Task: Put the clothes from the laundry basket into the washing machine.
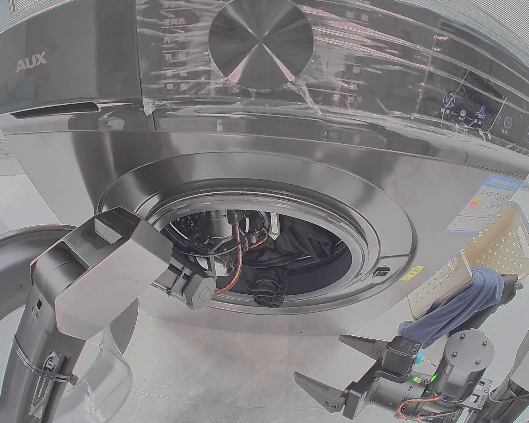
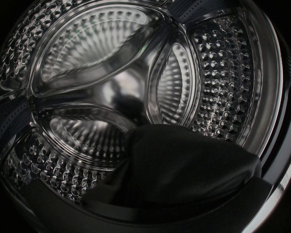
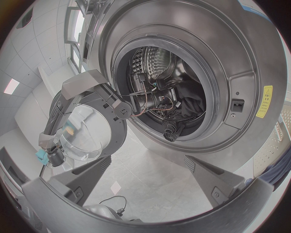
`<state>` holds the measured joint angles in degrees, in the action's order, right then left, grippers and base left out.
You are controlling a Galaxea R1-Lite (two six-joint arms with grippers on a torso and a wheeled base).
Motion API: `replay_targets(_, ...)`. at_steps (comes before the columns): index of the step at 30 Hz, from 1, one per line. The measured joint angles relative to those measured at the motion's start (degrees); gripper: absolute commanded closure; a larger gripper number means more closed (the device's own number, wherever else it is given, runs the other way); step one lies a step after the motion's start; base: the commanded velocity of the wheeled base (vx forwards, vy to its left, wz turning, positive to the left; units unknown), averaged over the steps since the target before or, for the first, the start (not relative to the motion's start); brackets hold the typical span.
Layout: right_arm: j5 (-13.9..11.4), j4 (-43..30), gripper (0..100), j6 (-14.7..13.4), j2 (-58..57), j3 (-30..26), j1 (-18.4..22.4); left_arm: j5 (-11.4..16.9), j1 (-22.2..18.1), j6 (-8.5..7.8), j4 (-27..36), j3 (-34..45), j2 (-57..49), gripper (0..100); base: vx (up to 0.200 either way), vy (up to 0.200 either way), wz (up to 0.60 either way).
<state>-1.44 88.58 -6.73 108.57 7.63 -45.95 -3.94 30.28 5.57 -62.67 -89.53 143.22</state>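
Closest in, the dark grey two-fingered right gripper (image 1: pixel 320 359) hangs low and to the right of the porthole, its pincer spread wide with nothing between. That porthole (image 1: pixel 370 230), the round door opening of the silver-grey front-loading washing machine (image 1: pixel 341 173), is the landmark for everything else. The left gripper (image 3: pixel 170 97) is through the porthole, inside the dimpled steel drum (image 2: pixel 218 75) and up against a crumpled black garment (image 1: pixel 301 246). Whether it is clamped on the cloth or apart I cannot tell. One fold of that garment droops over the porthole's lower lip. Right of the porthole stands a cream perforated plastic laundry basket (image 1: pixel 509 243), with a blue garment (image 1: pixel 461 303) draped over its rim. Left of the porthole the round glass door (image 3: pixel 81 130) hangs open.

The step in hand looks like depositing the black garment. To do it well, I judge, the cloth should go deep toward the drum's back before it is let go. The drooping fold should be drawn in off the lip so the seal stays free, and the arm backed out straight so nothing drags along.

Pale brand lettering (image 1: pixel 31 64) sits up and left of the porthole. Programme print rings the metal dial (image 1: pixel 261 40) above it, under wrinkled film. A blue-and-white energy label (image 1: pixel 485 204) is up and to the right, and a yellow warning sticker (image 3: pixel 264 101) lies just right of the porthole.
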Motion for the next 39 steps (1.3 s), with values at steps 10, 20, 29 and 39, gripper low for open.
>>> replay_targets(10,0.0,0.0,0,0.0,0.0,0.0,0.1,-0.7,1.6,1.93,8.4,8.6,-4.3,0,0.000,0.000,0.00)
replay_targets(20,0.0,0.0,0,0.0,0.0,0.1,0.0,1.9,3.0,1.35,13.6,12.3,-5.8,0,0.000,0.000,0.00)
replay_targets(29,0.0,0.0,0,0.0,0.0,0.2,0.0,0.5,2.5,1.29,13.8,7.2,-3.8,100,0.000,0.000,0.00)
replay_targets(39,0.0,0.0,0,0.0,0.0,0.2,0.0,-4.7,1.6,1.97,12.8,-0.6,-1.4,100,0.000,0.000,0.00)
